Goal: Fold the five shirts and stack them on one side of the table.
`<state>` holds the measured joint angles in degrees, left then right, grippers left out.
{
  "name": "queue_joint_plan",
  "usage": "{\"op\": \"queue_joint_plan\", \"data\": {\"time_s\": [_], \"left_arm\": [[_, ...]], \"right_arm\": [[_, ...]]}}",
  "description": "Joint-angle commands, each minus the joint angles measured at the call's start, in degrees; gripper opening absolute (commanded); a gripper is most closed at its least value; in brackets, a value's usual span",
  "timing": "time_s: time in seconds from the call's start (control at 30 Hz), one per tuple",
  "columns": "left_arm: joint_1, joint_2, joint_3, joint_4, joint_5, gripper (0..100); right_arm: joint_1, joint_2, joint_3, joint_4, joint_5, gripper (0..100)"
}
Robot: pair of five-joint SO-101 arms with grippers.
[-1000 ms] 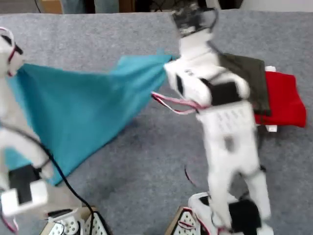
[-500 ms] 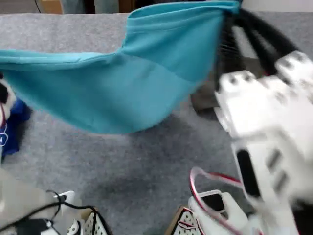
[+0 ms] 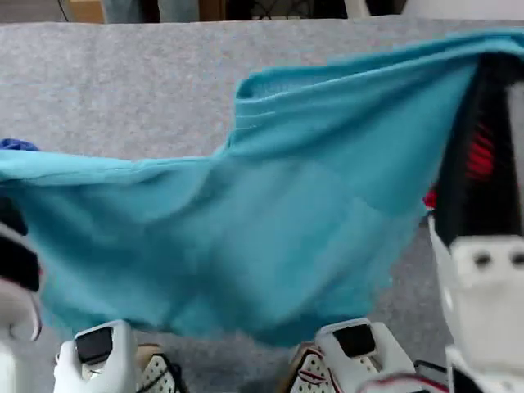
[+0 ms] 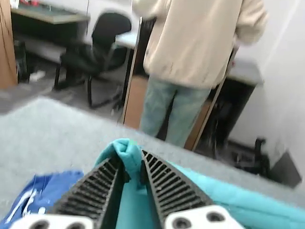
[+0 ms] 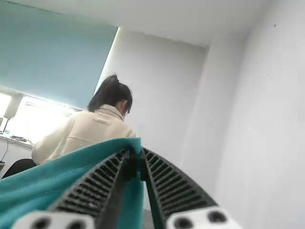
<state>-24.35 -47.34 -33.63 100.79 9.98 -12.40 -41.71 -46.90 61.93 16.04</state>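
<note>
Grey felt-like cloth covers the table (image 3: 123, 82), its nap fine and even. At my left a blue shirt (image 4: 43, 193) lies crumpled on it, with white print too blurred for me to read. My left gripper (image 4: 132, 162) has its ribbed black jaws pinched narrow on a bunched corner of the teal shirt (image 3: 270, 221). That shirt hangs in the air between both arms, a smooth soft knit. Its long axis runs across the table and rises toward the right. A stitched hem (image 3: 250, 102) sits on its upper edge, and the lower edge sags toward the near side. My right gripper (image 5: 134, 160) clamps the other corner, held high. Red fabric (image 3: 481, 160) shows behind the right arm (image 3: 483, 270).
</note>
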Motion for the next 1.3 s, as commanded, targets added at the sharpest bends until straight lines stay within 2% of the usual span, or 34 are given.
{"op": "queue_joint_plan", "data": {"time_s": [0.0,0.23,0.3,0.4,0.5,0.63,0.73,0.8,0.87,1.03,1.17,1.27], "left_arm": [[-0.1,-7.0,9.9,0.1,-1.4,3],[0.0,-17.2,25.9,-0.7,-2.8,3],[0.0,-17.2,33.1,-5.0,-2.3,3],[0.1,-17.2,46.5,-16.5,-2.3,3],[0.3,-17.0,59.4,-31.1,-2.1,3],[0.0,-11.2,75.7,-56.9,0.8,3],[0.2,-1.2,80.2,-74.4,3.0,3],[0.3,7.6,78.1,-81.1,3.3,3],[0.3,17.7,72.5,-84.7,3.3,3],[0.0,43.6,49.4,-84.7,3.3,3],[0.3,58.3,29.0,-74.8,3.3,3],[0.3,66.3,14.9,-65.4,3.3,3]], "right_arm": [[0.2,-0.7,-2.9,1.6,0.4,1.3],[0.1,0.9,0.0,7.6,0.9,1.3],[0.1,2.8,3.3,7.6,0.9,1.3],[0.0,6.0,10.4,5.5,0.9,1.3],[0.0,10.1,21.0,-1.3,0.9,1.3],[0.0,16.3,37.6,-16.4,0.9,1.3],[0.0,22.0,47.7,-30.4,0.8,1.3],[0.1,26.4,51.4,-38.6,0.5,1.3],[0.1,31.4,52.1,-45.0,0.4,1.3],[0.1,45.7,43.6,-53.9,0.5,1.3],[0.9,58.2,28.9,-53.8,0.4,1.3],[1.3,67.0,15.0,-48.5,0.4,1.3]]}}
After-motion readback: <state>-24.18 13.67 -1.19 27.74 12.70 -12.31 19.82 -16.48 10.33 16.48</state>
